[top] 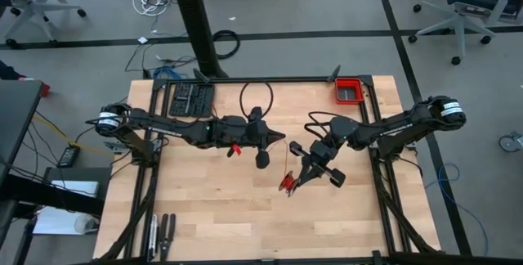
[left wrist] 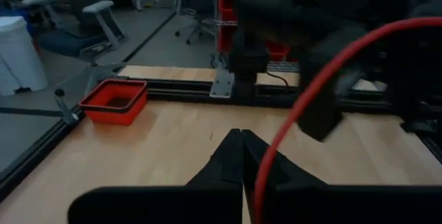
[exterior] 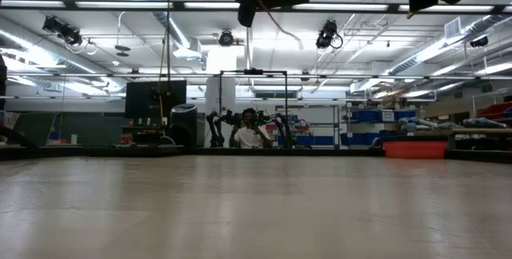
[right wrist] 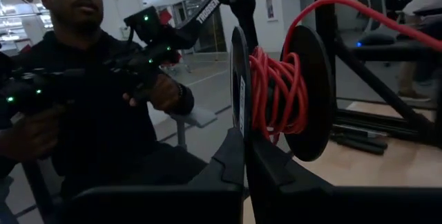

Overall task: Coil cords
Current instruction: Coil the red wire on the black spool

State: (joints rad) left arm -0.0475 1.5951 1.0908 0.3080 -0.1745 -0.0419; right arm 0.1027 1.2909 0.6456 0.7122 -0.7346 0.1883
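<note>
Bin at table's far right corner, cable loop left of it

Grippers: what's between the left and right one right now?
In the high view, bare tabletop and a thin strand of red cord between the left gripper and the right gripper.

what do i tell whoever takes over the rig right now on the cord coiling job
Left hand: shut, raised over mid-table. The loose strand of the red cord runs close beside it; whether it is pinched is unclear.
Right hand: shut on the spool, held clear of the table.
Done: several turns of cord sit on the spool.
Left: wind on the loose strand that hangs between the two hands.
</note>
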